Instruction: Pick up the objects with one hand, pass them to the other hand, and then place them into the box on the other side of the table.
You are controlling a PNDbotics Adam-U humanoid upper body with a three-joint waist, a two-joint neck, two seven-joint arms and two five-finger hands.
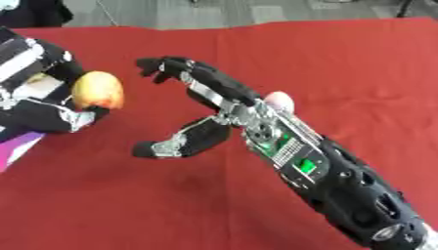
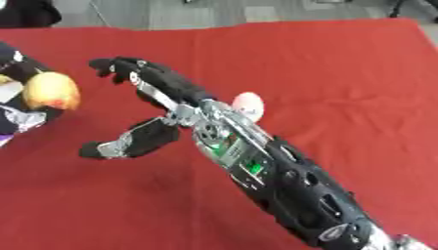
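Observation:
A yellow-red apple (image 1: 97,90) sits in my left hand (image 1: 53,113) at the left edge, the fingers curled round it. My right hand (image 1: 198,102) reaches in from the lower right, open, its fingers and thumb spread wide just right of the apple, with a gap between them and it. A pale pink, egg-shaped object (image 2: 248,104) lies on the red cloth behind my right wrist, partly hidden by it.
The red cloth (image 1: 342,68) covers the table. A purple and white edge of something (image 1: 17,146) shows at the lower left under my left arm. Grey floor lies beyond the table's far edge.

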